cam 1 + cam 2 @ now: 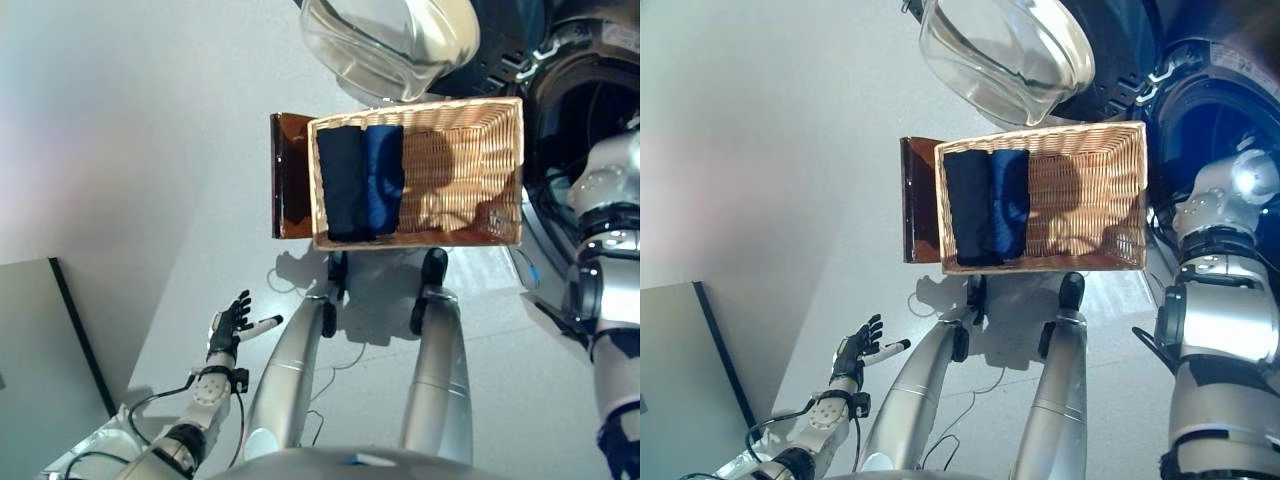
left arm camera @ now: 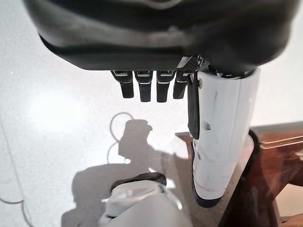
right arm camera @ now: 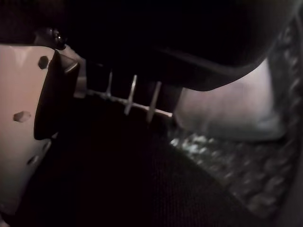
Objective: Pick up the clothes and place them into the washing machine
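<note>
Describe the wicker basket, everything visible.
The wicker basket is rectangular, woven of light tan cane, open-topped, and sits on a dark brown wooden stand before the open washing machine. Two folded garments, one black, one dark blue, lie side by side at its left end; the rest is bare weave. Neither hand touches it.

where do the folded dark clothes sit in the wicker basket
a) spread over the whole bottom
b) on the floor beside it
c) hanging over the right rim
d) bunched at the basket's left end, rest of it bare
d: the two folded dark clothes lie side by side against the left end of the wicker basket, and the weave to their right is bare.
</note>
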